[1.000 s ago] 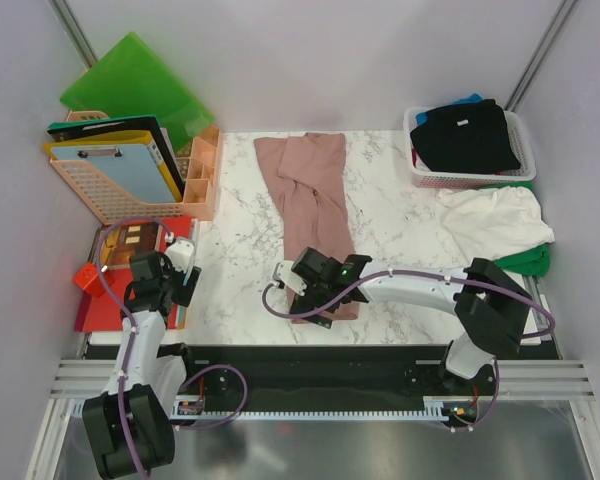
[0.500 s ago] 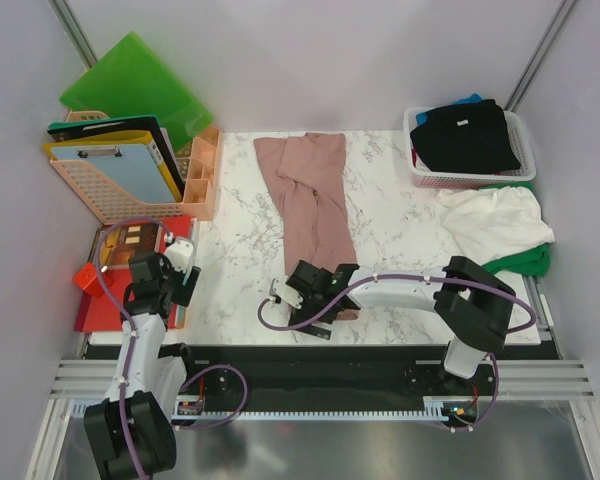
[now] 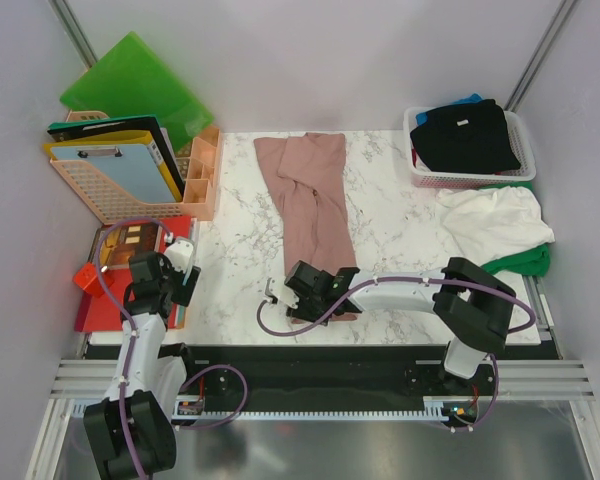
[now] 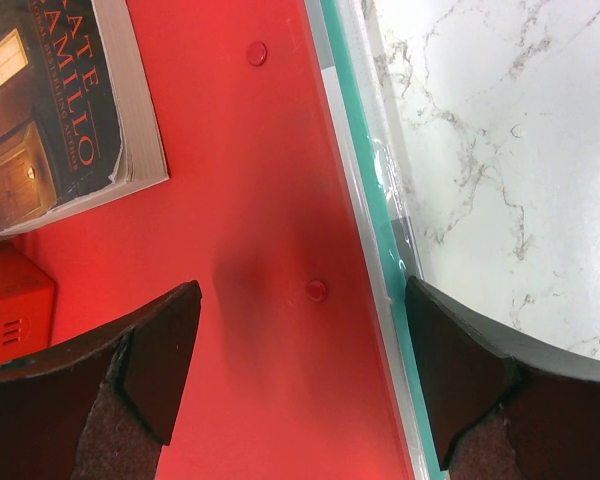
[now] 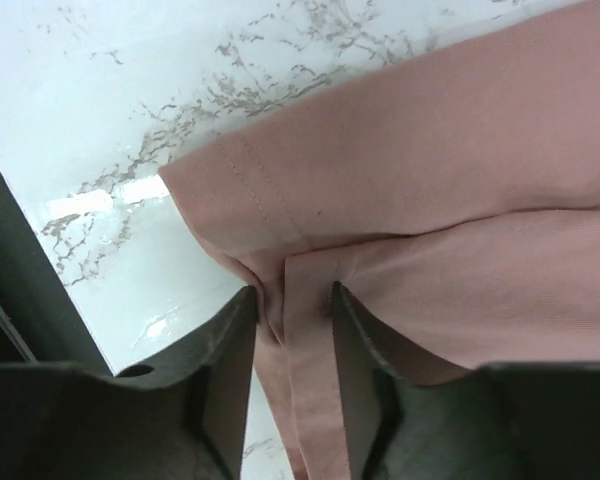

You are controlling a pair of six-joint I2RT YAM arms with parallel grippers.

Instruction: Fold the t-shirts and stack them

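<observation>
1. Right wrist view: the pink shirt (image 5: 430, 150) is thin, soft and light. It will likely sag and slide on the marble surface (image 5: 100, 100), so the stitched hem corner looks the best hold.
2. It lies in a long strip down the middle of the surface, its hem near the front edge.
3. The right end effector (image 5: 288, 310) is narrowed, closing on a ridge of hem.
4. The left end effector (image 4: 300, 340) is spread wide and empty, above a red folder (image 4: 250, 180).

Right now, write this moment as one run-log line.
right gripper: closing near hem of pink t-shirt | left gripper: open over red folder
</observation>
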